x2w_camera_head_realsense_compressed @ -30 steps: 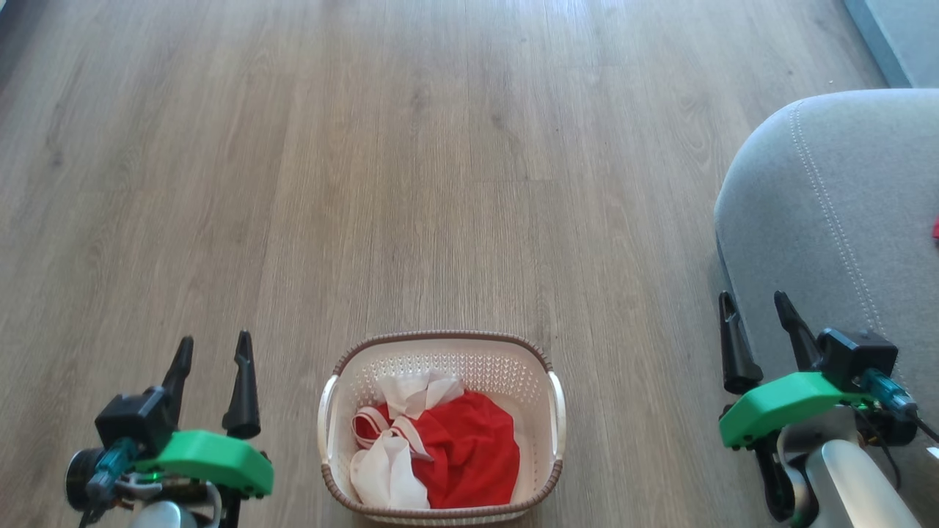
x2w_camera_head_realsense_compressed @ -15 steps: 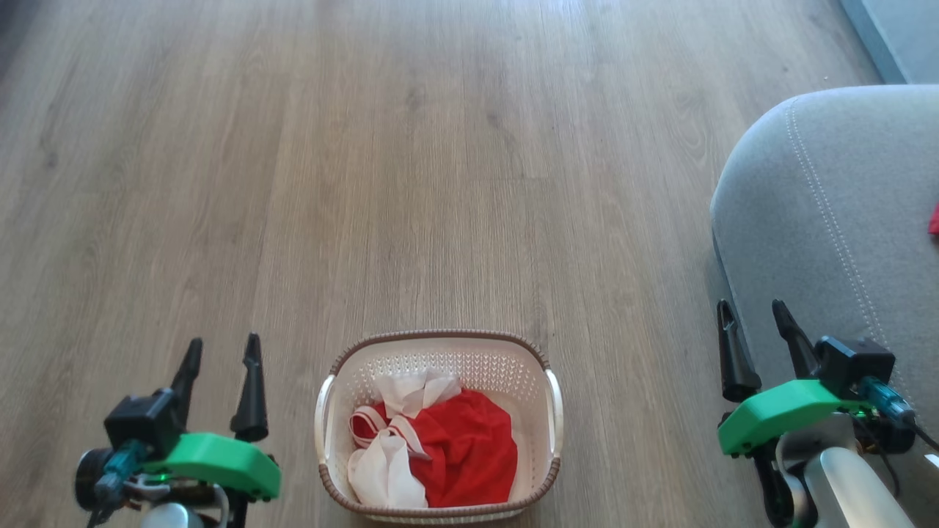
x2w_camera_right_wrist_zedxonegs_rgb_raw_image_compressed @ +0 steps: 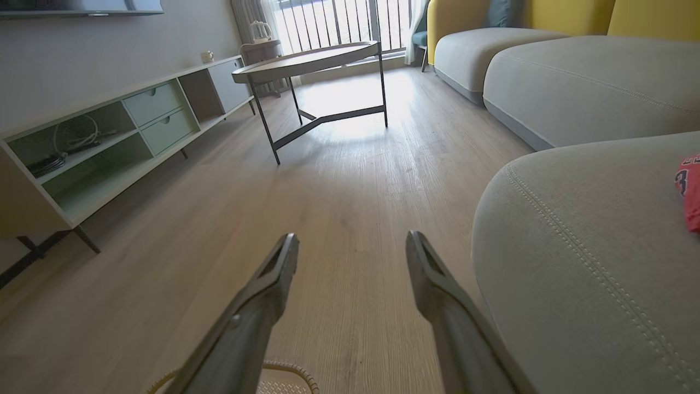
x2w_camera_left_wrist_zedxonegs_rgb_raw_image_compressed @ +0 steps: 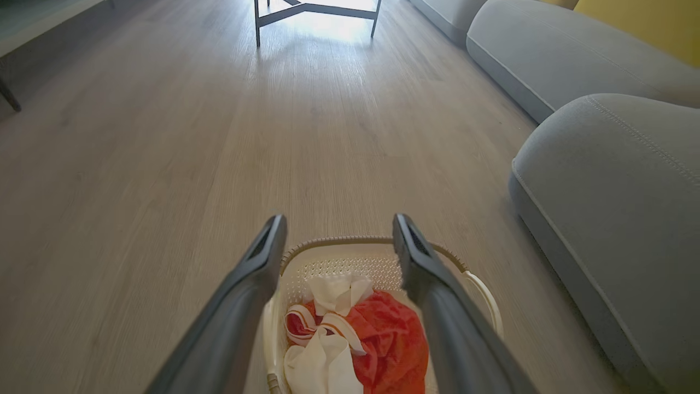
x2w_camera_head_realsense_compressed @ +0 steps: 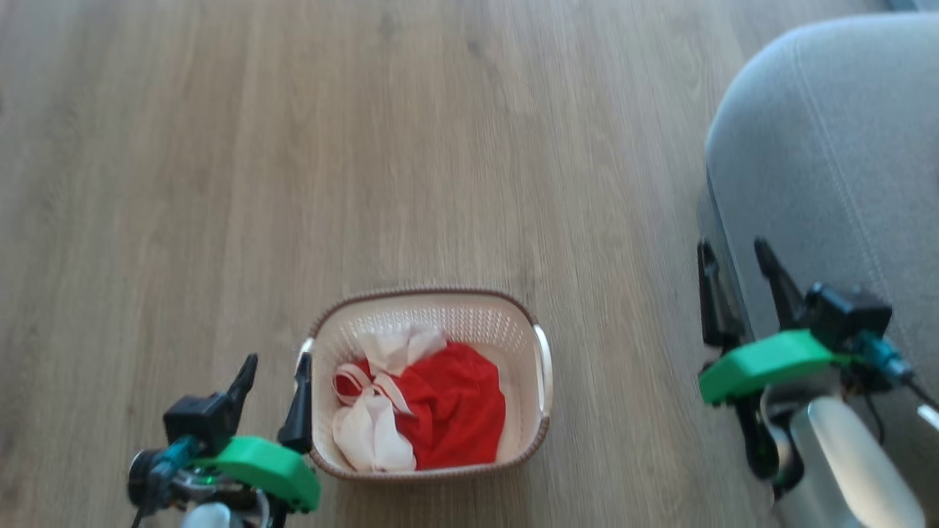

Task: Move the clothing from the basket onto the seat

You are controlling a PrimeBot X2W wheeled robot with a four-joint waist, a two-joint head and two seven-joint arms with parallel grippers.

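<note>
Since a second ago the head camera has dipped and its whole view has slid. Measured against the basket (x2w_camera_head_realsense_compressed: pixel 425 292), the left gripper (x2w_camera_head_realsense_compressed: pixel 277 357) has closed in from well apart to right beside the left handle.

Clothing (x2w_camera_head_realsense_compressed: pixel 447 403): a crumpled heap in the basket. Red fabric takes the middle and right. White pieces and a striped red-and-white band lie at the left and at the end away from the robot. The heap sits below the rim.

A second piece, a red jersey (x2w_camera_right_wrist_zedxonegs_rgb_raw_image_compressed: pixel 690 191) with a dark 3, lies on the seat (x2w_camera_head_realsense_compressed: pixel 829 147) at the far right edge of the right wrist view.

Basket: upright on the wooden floor (x2w_camera_head_realsense_compressed: pixel 293 147), brown rim, perforated cream walls. It stands well apart from the seat, with bare floor between.

Seat: grey cushion to the robot's right, rounded corner, double line of pale stitching.

Left gripper: fingers spread wide, nothing between them. In the head view the inner finger overlaps the basket's left rim; contact or just above, cannot tell. The left wrist view looks down between the two fingers onto the clothing.

Right gripper (x2w_camera_head_realsense_compressed: pixel 733 243): fingers spread wide and empty, at the seat's near edge. One finger shows over the floor, the other over the cushion.

Further out in the right wrist view: a round table on dark legs (x2w_camera_right_wrist_zedxonegs_rgb_raw_image_compressed: pixel 306 63), a low pale cabinet (x2w_camera_right_wrist_zedxonegs_rgb_raw_image_compressed: pixel 109 137) along the wall, and more grey cushions (x2w_camera_right_wrist_zedxonegs_rgb_raw_image_compressed: pixel 579 82).
</note>
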